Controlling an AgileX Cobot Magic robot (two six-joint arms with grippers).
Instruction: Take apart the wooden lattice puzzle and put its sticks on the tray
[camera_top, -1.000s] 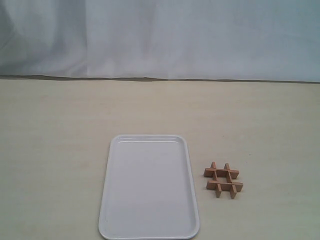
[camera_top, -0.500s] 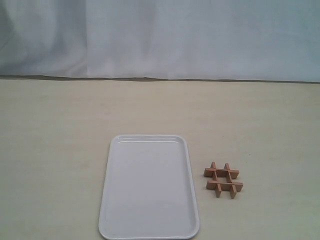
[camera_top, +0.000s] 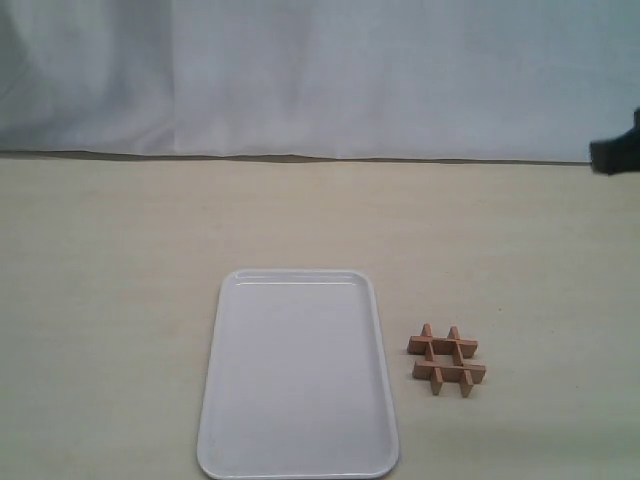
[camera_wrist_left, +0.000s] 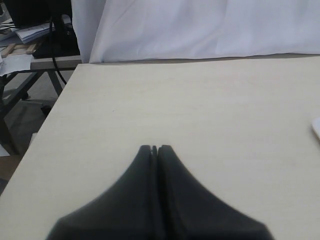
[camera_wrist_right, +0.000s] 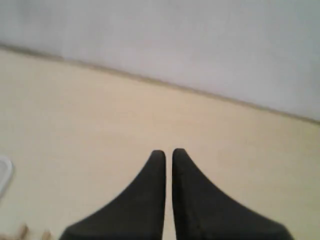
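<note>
The wooden lattice puzzle (camera_top: 447, 359), a small light-brown hash-shaped grid, lies whole on the table just right of the tray (camera_top: 298, 274). The large white tray holds nothing. No gripper is near either one. A dark part of my right arm (camera_top: 618, 152) shows at the far right edge of the exterior view. My right gripper (camera_wrist_right: 168, 151) hangs over bare table, its fingers together but for a thin slit, holding nothing. Tips of the puzzle (camera_wrist_right: 22, 232) peek into the right wrist view. My left gripper (camera_wrist_left: 155, 148) is shut and holds nothing.
A white cloth backdrop (camera_top: 320, 70) hangs behind the beige table (camera_top: 150, 230). The left wrist view shows the table's side edge (camera_wrist_left: 55, 107), with a desk and cables (camera_wrist_left: 45, 45) beyond it, and a sliver of the tray's rim (camera_wrist_left: 316, 127).
A dark part of my right arm has come into the exterior view at the far right edge. The puzzle and the tray have not moved.
</note>
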